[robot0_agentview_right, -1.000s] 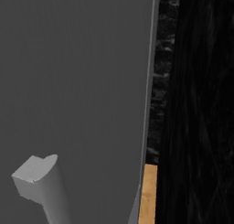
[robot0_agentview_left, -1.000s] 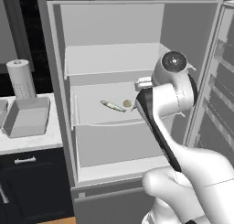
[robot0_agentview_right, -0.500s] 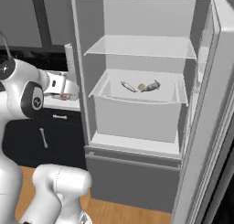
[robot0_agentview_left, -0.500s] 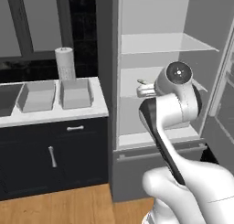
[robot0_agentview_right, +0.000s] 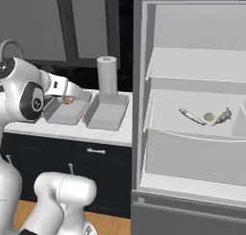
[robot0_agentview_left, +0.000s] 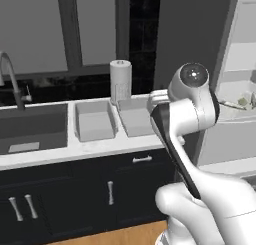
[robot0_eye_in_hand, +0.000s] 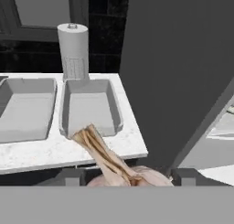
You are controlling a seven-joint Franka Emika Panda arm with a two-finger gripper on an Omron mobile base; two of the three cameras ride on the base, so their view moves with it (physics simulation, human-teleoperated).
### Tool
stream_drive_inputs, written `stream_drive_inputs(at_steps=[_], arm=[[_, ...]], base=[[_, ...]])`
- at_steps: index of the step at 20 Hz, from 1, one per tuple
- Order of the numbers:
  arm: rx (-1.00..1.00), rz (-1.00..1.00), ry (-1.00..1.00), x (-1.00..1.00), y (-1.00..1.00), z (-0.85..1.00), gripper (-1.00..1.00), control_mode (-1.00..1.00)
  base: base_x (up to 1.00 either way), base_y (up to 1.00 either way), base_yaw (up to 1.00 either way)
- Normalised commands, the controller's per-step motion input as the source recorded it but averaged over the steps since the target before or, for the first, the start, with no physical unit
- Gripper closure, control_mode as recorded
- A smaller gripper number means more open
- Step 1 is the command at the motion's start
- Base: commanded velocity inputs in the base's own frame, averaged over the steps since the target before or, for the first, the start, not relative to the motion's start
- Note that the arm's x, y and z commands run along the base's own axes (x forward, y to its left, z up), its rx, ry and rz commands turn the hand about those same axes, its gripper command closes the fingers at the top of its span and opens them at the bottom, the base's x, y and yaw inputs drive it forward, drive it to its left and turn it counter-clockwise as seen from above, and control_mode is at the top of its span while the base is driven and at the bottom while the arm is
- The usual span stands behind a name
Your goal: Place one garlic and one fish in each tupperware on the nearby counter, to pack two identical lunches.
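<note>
Left base view: white arm point(robot0_agentview_left: 187, 109) rises from lower right, blocking part of the right tupperware point(robot0_agentview_left: 136, 118); left tupperware point(robot0_agentview_left: 94, 123) sits just beside it on the surface point(robot0_agentview_left: 60, 151), both w/ nothing seen inside. Paper towel roll point(robot0_agentview_left: 120, 80) stands upright behind them, dark sink point(robot0_agentview_left: 30, 129) w/ faucet point(robot0_agentview_left: 12, 79) at far left. Open fridge point(robot0_agentview_left: 240, 89) at right edge. Right base view: tool point(robot0_agentview_right: 66, 96) hovers over the left tupperware point(robot0_agentview_right: 67, 111), a pinkish garlic point(robot0_agentview_right: 66, 99) at its tip; right tupperware point(robot0_agentview_right: 106, 111) next to it. In the fridge point(robot0_agentview_right: 192, 109) a shelf point(robot0_agentview_right: 192, 123) carries a thin fish point(robot0_agentview_right: 192, 117), a 2nd garlic point(robot0_agentview_right: 209, 117) and a 2nd fish point(robot0_agentview_right: 223, 116), near each other. Hand view: tool pinches the garlic point(robot0_eye_in_hand: 130, 175) between its fingertips, stalk pointing up toward the right tupperware point(robot0_eye_in_hand: 89, 111); left tupperware point(robot0_eye_in_hand: 25, 109) alongside, roll point(robot0_eye_in_hand: 73, 49) behind.
</note>
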Motion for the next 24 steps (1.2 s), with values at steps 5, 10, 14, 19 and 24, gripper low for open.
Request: stream_drive_inputs(at_steps=[5,10,14,19,24], arm=[[0.0,0.0,0.0,0.0,0.0,0.0,1.0,1.0],[-0.01,0.0,0.01,0.23,0.0,-0.23,1.0,-1.0],[0.0,0.0,0.16,0.34,-0.01,-0.81,1.0,-1.0],[0.12,0.0,0.23,0.17,0.43,-1.0,1.0,-1.0],[0.23,0.0,0.19,0.35,0.5,-0.92,1.0,-1.0]], base=[[1.0,0.95,-0.1],[0.58,0.18,-0.02],[0.0,0.0,0.0],[0.0,0.0,0.0],[0.0,0.0,0.0]])
